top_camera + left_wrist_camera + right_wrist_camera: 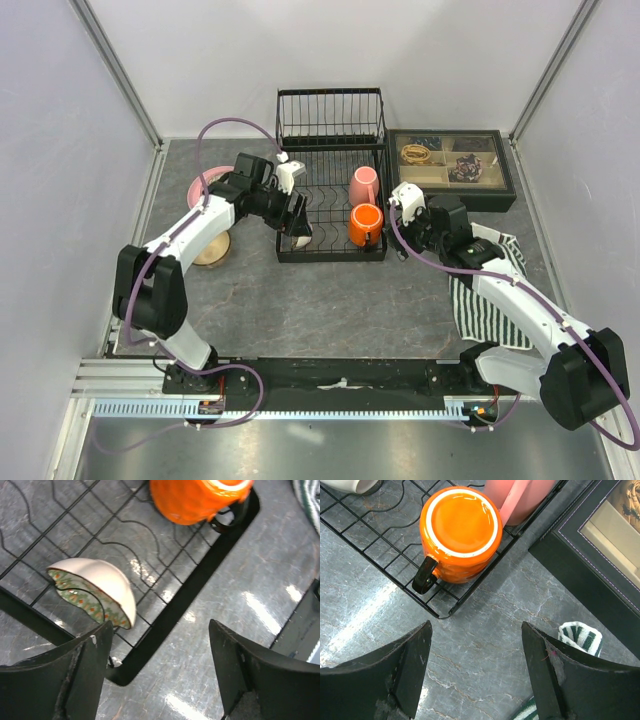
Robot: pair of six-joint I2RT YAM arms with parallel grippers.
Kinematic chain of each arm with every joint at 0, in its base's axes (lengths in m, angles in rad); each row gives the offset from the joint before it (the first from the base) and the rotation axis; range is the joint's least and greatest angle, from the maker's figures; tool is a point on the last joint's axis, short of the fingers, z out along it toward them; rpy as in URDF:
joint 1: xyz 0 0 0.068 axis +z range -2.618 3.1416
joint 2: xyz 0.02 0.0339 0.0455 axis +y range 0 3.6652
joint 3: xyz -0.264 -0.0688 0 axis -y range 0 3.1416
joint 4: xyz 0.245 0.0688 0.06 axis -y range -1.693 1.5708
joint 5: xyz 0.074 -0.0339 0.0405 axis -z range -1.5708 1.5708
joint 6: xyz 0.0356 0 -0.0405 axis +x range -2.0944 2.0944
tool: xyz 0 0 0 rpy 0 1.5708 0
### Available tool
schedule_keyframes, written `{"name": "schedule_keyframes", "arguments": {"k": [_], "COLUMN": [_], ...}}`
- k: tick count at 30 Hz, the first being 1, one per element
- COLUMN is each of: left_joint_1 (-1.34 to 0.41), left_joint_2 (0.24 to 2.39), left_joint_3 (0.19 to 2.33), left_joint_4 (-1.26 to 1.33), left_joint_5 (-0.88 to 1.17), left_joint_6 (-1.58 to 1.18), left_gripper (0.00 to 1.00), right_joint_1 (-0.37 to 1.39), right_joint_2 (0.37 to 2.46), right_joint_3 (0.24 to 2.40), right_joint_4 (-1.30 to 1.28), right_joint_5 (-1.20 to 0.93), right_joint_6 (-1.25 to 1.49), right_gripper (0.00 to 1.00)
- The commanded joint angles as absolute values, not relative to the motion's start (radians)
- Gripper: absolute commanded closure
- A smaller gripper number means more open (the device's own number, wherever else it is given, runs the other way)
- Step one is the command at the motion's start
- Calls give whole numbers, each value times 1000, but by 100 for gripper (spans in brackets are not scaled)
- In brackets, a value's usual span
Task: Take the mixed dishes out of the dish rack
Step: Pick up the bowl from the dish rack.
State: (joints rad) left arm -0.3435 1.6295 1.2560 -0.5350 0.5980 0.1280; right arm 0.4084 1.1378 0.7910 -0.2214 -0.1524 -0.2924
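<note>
The left tool (pixel 159 632) is wide open and holds nothing, poised over the front left corner of the dish rack (pixel 331 256). Just ahead of its left finger, a small bowl with a patterned inside (pixel 102 587) lies tipped on its side in the flat basket. The right tool (pixel 476 630), also spread wide and empty, hangs above the desk (pixel 330 310) just outside the front right corner, where the orange mug (pixel 459 532) stands upside down beside the pink mug (pixel 520 500). A pink plate (pixel 197 187) and a brown bowl (pixel 213 252) sit on the desk to the left of the rack.

Open tabletop (pixel 485 630) lies between orange mug (pixel 459 527) and tray (pixel 570 555).
</note>
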Motion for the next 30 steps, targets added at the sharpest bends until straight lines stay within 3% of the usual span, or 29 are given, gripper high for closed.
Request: {"name": "schedule_keyframes", "arguments": {"k": [1, 9, 30], "left_joint_1": [-345, -345, -345], "left_joint_2": [1661, 1721, 1790], "left_joint_3": [1302, 1315, 1299], "left_joint_4": [-469, -446, -385], "left_joint_5": [545, 535, 523], "left_joint_6": [87, 78, 23], "left_gripper": [21, 37, 52], "right_joint_1": [407, 406, 405], "right_joint_2": [1111, 1101, 1085], "right_joint_3": [772, 759, 750], "right_joint_4": [-192, -186, -189], "right_joint_5": [-158, -160, -158], "right_joint_6": [-301, -302, -304], "right_gripper": [20, 20, 20]}}
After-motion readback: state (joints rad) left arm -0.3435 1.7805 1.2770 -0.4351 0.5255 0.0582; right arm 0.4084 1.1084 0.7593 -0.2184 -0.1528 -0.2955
